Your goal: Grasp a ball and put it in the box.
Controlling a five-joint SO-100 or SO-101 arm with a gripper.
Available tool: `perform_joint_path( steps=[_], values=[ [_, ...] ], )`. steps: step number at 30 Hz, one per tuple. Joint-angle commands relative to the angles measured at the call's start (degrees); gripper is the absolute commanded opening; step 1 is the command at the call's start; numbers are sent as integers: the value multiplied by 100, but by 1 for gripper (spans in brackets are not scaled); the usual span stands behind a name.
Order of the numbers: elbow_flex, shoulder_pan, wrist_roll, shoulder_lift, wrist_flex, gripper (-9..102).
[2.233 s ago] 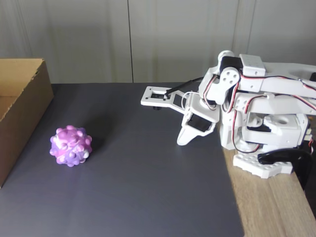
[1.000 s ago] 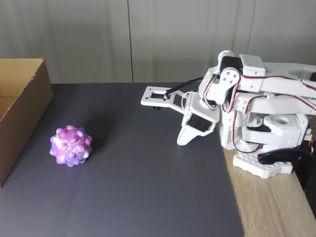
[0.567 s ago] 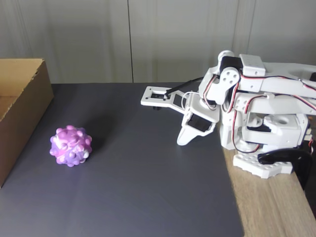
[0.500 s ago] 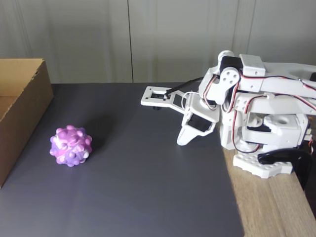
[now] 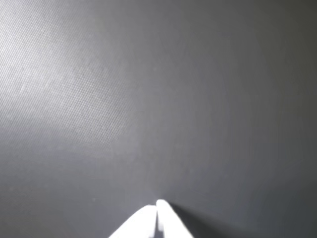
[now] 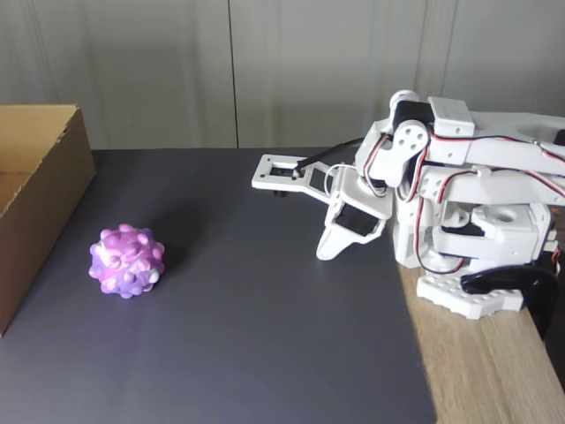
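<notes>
The ball (image 6: 126, 261), bumpy and mottled purple, pink and white, rests on the dark mat at the left of the fixed view. The box (image 6: 33, 190), brown cardboard with an open top, stands just left of it at the frame's edge. My gripper (image 6: 323, 253) is folded down by the arm's base on the right, far from the ball, its white tip close to the mat. In the wrist view the two white fingertips (image 5: 148, 218) meet at the bottom edge with nothing between them; my gripper (image 5: 156, 205) is shut.
A dark grey mat (image 6: 247, 336) covers most of the table; bare wood (image 6: 485, 371) shows at the right, where the white arm base (image 6: 477, 238) is mounted. A pale wall stands behind. Open mat lies between my gripper and the ball.
</notes>
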Motion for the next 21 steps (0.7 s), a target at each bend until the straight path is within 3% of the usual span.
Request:
perform_joint_path(
  steps=[1, 7, 14, 21],
  values=[
    [18, -35, -62, -44, 132, 0],
    [18, 492, -18, -44, 141, 0],
    [18, 413, 149, -53, -44, 0],
    [-9, 308, 492, -53, -1178, 0]
  ],
)
